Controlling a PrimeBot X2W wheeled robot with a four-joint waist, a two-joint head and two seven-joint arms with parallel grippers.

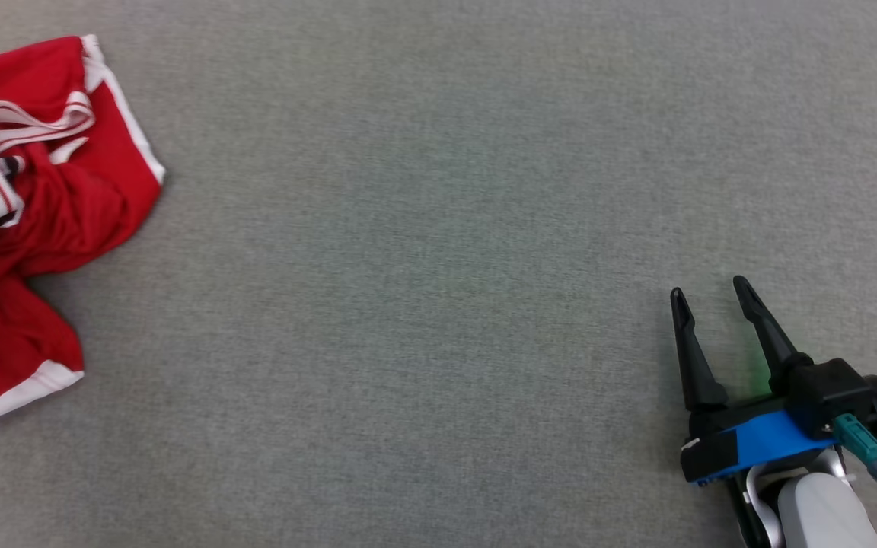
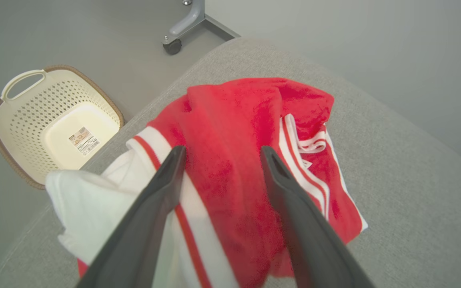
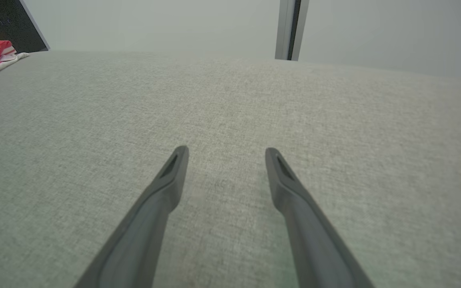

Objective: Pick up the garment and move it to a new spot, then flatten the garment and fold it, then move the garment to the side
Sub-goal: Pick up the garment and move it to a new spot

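A grey, coarse-woven tabletop (image 1: 438, 228) is spread beneath the crumpled red garment (image 1: 43, 213) with white striped trim. The left gripper (image 2: 222, 149) is held over the garment, fingers parted, empty; the right gripper (image 1: 709, 288) is held well apart from it, fingers parted.

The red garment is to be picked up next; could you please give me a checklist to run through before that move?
1. Left gripper open: ok.
2. Left gripper aimed at the red garment: ok.
3. Its fingertips touching the cloth: cannot tell.
4. Garment flat: not ok, crumpled.
5. Garment wholly on the grey surface: cannot tell, its white part lies at the edge.
6. Right gripper open, apart from the garment: ok.
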